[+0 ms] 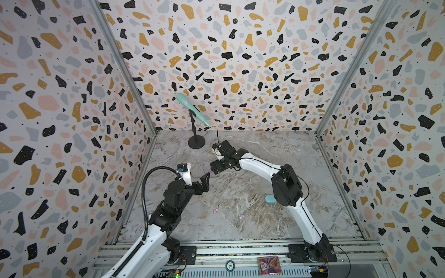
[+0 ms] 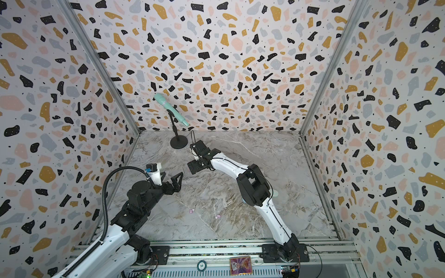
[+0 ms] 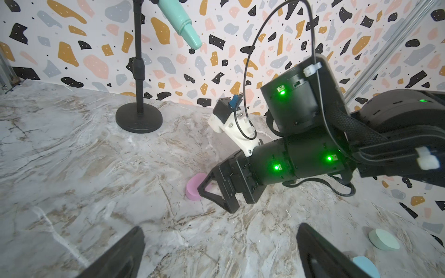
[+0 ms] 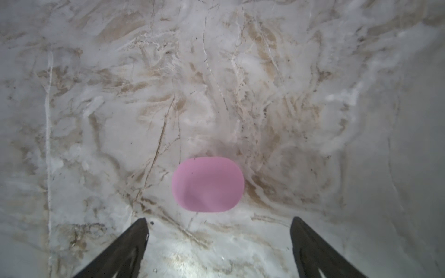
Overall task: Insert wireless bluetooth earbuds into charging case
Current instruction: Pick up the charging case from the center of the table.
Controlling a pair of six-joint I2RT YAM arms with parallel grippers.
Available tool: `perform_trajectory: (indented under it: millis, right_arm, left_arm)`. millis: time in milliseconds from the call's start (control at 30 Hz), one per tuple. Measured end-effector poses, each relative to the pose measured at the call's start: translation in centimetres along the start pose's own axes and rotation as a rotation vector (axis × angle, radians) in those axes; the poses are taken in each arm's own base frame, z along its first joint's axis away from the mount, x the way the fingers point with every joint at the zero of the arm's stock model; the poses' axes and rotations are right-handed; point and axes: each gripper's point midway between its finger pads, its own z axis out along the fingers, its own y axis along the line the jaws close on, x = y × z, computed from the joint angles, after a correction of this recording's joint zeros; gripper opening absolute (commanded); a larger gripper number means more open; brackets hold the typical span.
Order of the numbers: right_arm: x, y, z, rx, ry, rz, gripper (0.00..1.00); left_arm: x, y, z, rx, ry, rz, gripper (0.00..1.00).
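Left arm of white moulded shells (image 1: 154, 250), dotted with small screw holes, joined by black motor housings. A ribbed black conduit (image 1: 144, 192) loops behind the left gripper (image 3: 220, 227), whose fingers (image 3: 120, 255) are black open triangular frames. Right arm of matching white shells (image 1: 260, 163) with a black elbow block. Behind the right gripper (image 4: 218, 219): black cylindrical housings with green indicator lights (image 3: 277, 167), a white screwed camera bracket (image 3: 231, 130) bearing a blue connector, and a thin black cable (image 3: 245, 72) secured by a white zip tie (image 3: 311, 68).

Case (image 4: 208, 184) at right gripper (image 4: 219, 218) — earbuds (image 1: 215, 211) well apart.
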Motion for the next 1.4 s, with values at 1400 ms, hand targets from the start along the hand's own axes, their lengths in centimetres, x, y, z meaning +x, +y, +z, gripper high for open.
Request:
perform_trajectory:
  millis: [1400]
  right_arm:
    - [0.6,1.4,4.4,0.027,0.014,-0.027,0.69]
  left_arm:
    - [0.2,0.7,-0.1,-0.016,0.013,0.014,1.0]
